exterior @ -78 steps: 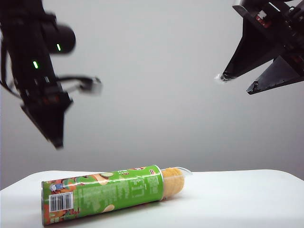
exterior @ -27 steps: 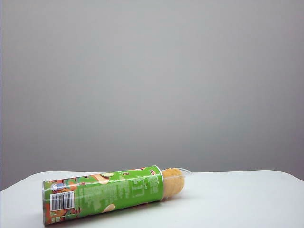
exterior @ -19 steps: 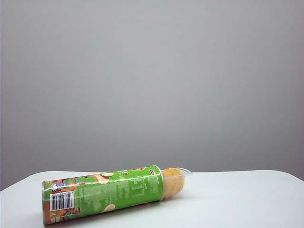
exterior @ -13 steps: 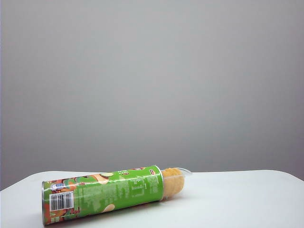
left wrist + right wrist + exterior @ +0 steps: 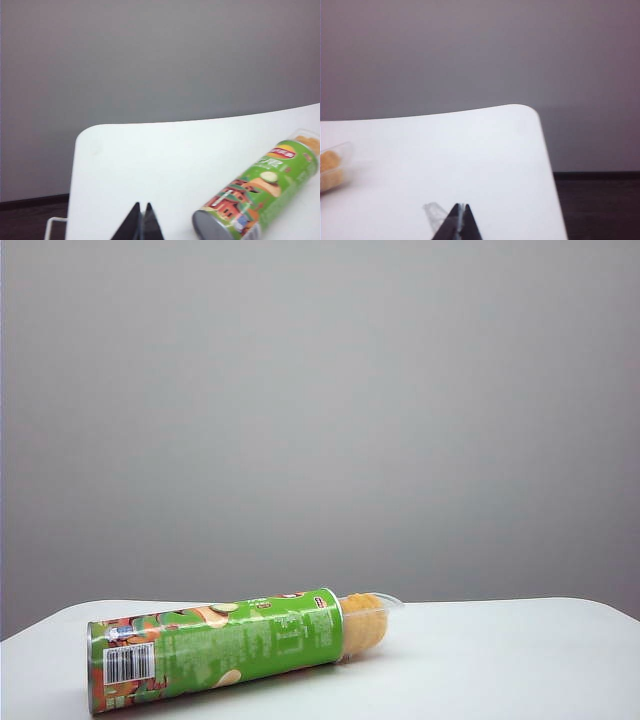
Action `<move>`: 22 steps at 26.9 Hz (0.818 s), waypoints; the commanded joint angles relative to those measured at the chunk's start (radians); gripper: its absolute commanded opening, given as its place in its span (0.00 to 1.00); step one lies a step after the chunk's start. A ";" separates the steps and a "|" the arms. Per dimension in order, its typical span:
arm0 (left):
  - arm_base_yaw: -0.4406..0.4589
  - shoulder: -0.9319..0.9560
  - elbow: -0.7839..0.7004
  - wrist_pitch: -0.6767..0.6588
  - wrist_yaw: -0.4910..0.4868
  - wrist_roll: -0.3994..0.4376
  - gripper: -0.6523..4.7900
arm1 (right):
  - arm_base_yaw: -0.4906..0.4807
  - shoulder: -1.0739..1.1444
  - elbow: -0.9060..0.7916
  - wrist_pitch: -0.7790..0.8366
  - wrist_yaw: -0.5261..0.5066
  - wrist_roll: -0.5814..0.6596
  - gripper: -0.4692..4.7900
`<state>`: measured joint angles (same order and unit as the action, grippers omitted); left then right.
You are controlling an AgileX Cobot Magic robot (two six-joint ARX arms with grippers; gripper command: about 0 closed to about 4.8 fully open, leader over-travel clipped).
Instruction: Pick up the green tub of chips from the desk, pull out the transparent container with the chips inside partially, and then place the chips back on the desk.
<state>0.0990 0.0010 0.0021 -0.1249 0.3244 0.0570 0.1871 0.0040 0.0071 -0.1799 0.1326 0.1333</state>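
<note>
Item: green tub of chips (image 5: 215,648), lying on its side on the desk (image 5: 500,660), silver base toward 8 o'clock and open mouth toward 2 o'clock in the exterior view.

Transparent container (image 5: 372,615) protrudes part-way from the mouth, chips (image 5: 362,620) visible inside.

Left gripper (image 5: 140,223): jaws pressed together, empty, well clear of the tub's base end, though likely the nearer arm.

Right gripper (image 5: 457,222): jaws pressed together, apparently empty, well apart from the container's lip (image 5: 335,165).

Neither gripper appears in the exterior view. Task judged complete.
</note>
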 commanded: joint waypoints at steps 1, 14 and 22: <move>0.000 0.000 0.004 -0.029 -0.111 0.014 0.11 | 0.000 0.001 -0.006 0.008 0.051 0.006 0.09; 0.000 0.002 0.004 -0.064 -0.299 -0.070 0.12 | 0.001 -0.001 -0.006 0.009 0.024 0.006 0.24; 0.000 0.000 0.004 -0.058 -0.283 -0.120 0.17 | 0.000 -0.001 -0.006 0.008 0.023 -0.009 0.07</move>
<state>0.0990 0.0017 0.0071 -0.1761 0.0418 -0.0559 0.1867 0.0032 0.0071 -0.1772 0.1539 0.1249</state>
